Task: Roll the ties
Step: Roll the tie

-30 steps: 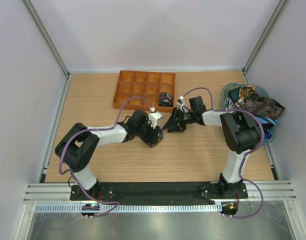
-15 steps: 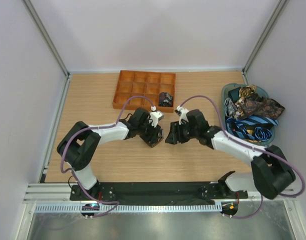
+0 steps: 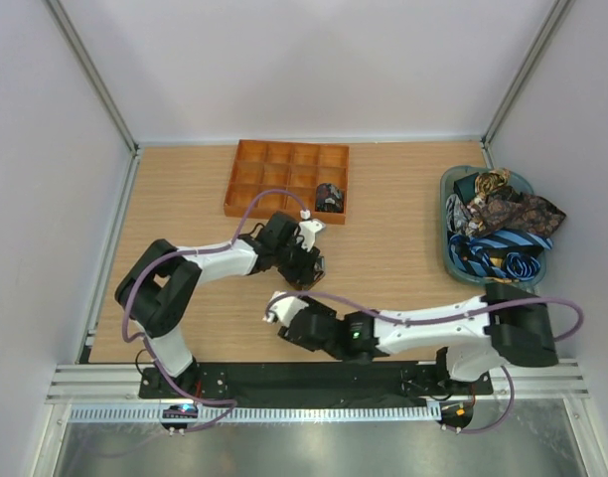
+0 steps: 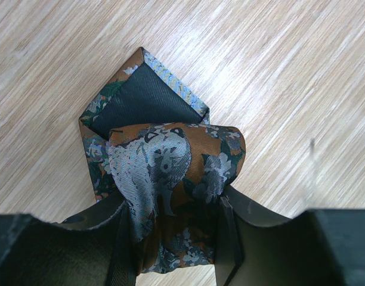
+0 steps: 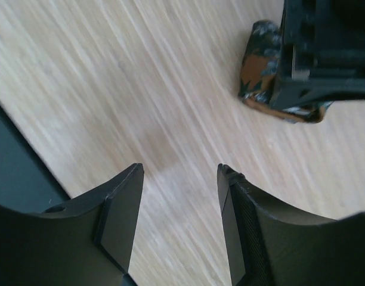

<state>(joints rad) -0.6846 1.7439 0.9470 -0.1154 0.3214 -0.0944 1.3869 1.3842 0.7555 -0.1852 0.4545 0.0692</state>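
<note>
Honestly, my left gripper [image 4: 170,235] is clenched across the brown-gold paisley fabric tie coil [image 4: 170,167], which looks soft, slippery, unravel-prone; my right gripper [image 5: 179,196] hangs released.

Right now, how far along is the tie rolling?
Done: one rolled tie sits in a tray compartment. In hand: the left fingers are shut on a paisley tie, mostly coiled, its pointed end flat on the table. The right fingers are open and empty. Left: a heap of ties in the bin, not yet rolled.
</note>
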